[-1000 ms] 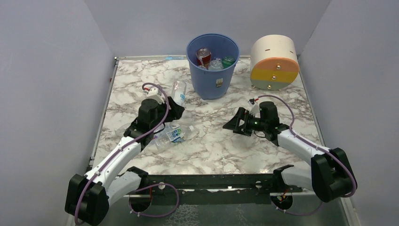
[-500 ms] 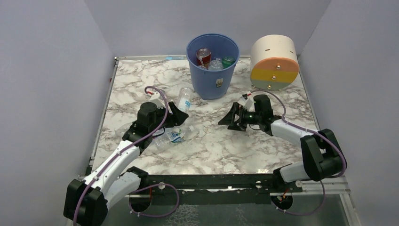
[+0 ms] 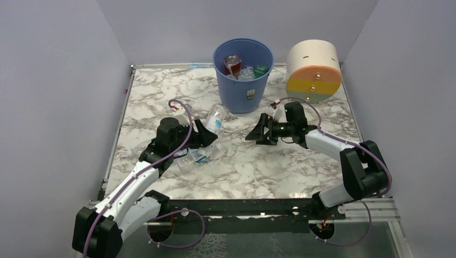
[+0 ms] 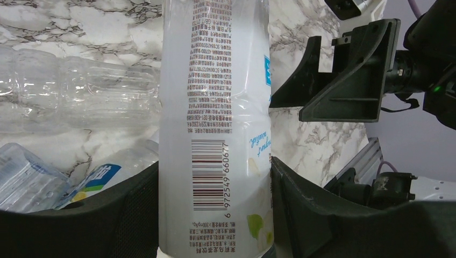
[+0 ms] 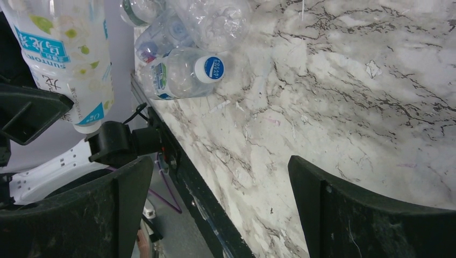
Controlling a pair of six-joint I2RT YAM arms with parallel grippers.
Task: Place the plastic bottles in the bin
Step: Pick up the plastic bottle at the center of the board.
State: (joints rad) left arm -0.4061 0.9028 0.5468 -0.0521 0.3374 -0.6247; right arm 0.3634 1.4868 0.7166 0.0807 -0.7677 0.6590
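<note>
- The marble desk (image 3: 242, 172) carries everything.
- The blue bin (image 3: 243, 91) stands at the desk's far edge, with several bottles (image 3: 246, 71) already inside it.
- The cream drum (image 3: 313, 72) sits just to the right of the bin.
- The right fingers (image 5: 365, 215) are spread wide and hold nothing, low over the desk near the bin's base.
- The left fingers (image 4: 317, 215) clamp a white-labelled bottle (image 4: 215, 107), tilted, near the bin's left wall and outside it.
- Some clear bottles (image 3: 198, 156) lie on the desk beside the left arm.

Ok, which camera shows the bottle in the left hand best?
Left wrist view: the bottle fills the frame, label readable, clamped in the left hand. The top view shows it small; the right wrist view catches part at its corner.
</note>
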